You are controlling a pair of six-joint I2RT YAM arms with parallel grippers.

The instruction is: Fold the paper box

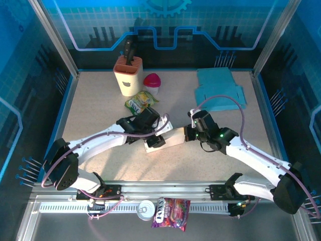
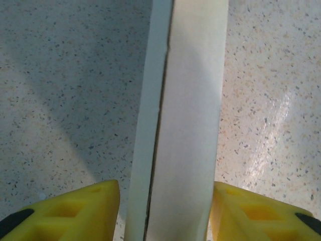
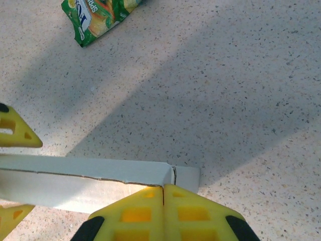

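Up top, here's the table (image 1: 100, 105) spread out ahead of me, and the paper box (image 1: 170, 138) is lying dead centre, a pale strip slanting between my two arms. My left gripper (image 1: 153, 137) comes in over its left end, my right gripper (image 1: 187, 134) sits at its right end. Behind them there's a knife block (image 1: 128, 75), a pink-lidded pot (image 1: 152, 81) and a green snack packet (image 1: 141, 102), with a flat blue sheet (image 1: 219, 90) off at the far right. A tin can (image 1: 146, 210) and a purple sweet bag (image 1: 171, 212) sit on the rail by my bases. Over to the left wrist: the box (image 2: 185, 125) runs straight up the middle, seam line showing, and my yellow fingers (image 2: 85, 206) stand one on each side of it. There's a sliver of speckled table (image 2: 60, 100) between the left finger and the box wall, so that hand is straddling, loosened, not clamped. Now the right wrist: my right gripper (image 3: 163, 193) is clenched tight, pads pressed flat together with nothing visible between them, tips up against the near side of the box (image 3: 75, 181) by its corner. The left hand's finger (image 3: 15, 133) shows at the far end, and the snack packet (image 3: 98, 15) sits beyond on the table.
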